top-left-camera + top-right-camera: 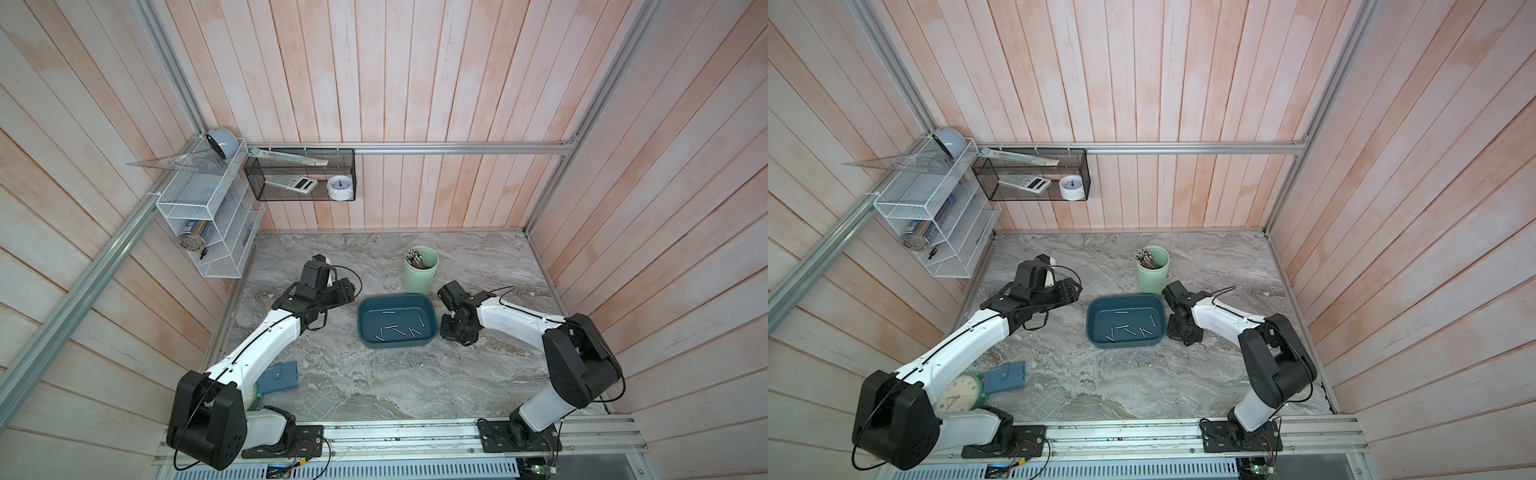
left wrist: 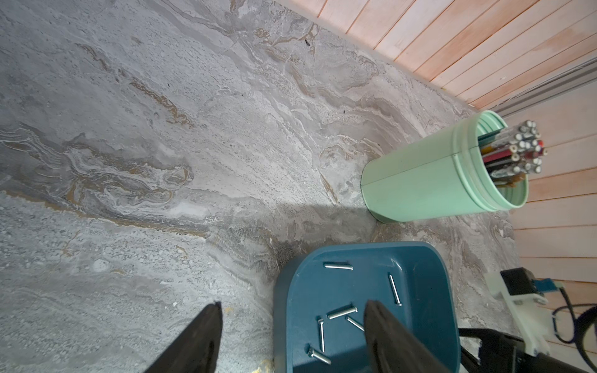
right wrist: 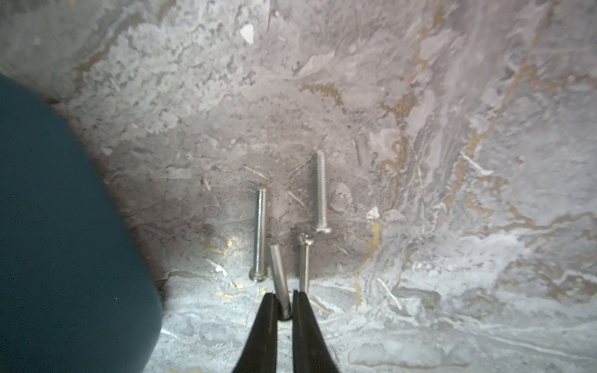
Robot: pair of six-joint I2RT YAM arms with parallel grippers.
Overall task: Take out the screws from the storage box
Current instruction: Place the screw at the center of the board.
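Note:
The storage box (image 1: 399, 297) is a dark teal tray at mid-table, seen in both top views, its rim (image 1: 1125, 296) between the two arms. Several silver screws (image 1: 400, 331) lie loose on its floor (image 2: 355, 287). My left gripper (image 2: 294, 305) hangs open and empty at the tray's left edge, one finger (image 2: 210, 326) over the marble and the other over the tray beside a screw (image 2: 341, 312). My right gripper (image 3: 284, 295) is low over the table just right of the tray (image 3: 64, 226), shut on a screw (image 3: 278, 271). Three more screws (image 3: 260, 232) lie on the marble there.
A pale green cup (image 1: 420, 270) of pencils stands just behind the tray. A blue-grey case (image 1: 279, 376) and a green clock (image 1: 960, 392) lie near the left arm's base. A white wire shelf (image 1: 208, 216) and black mesh basket (image 1: 299, 174) hang on the walls.

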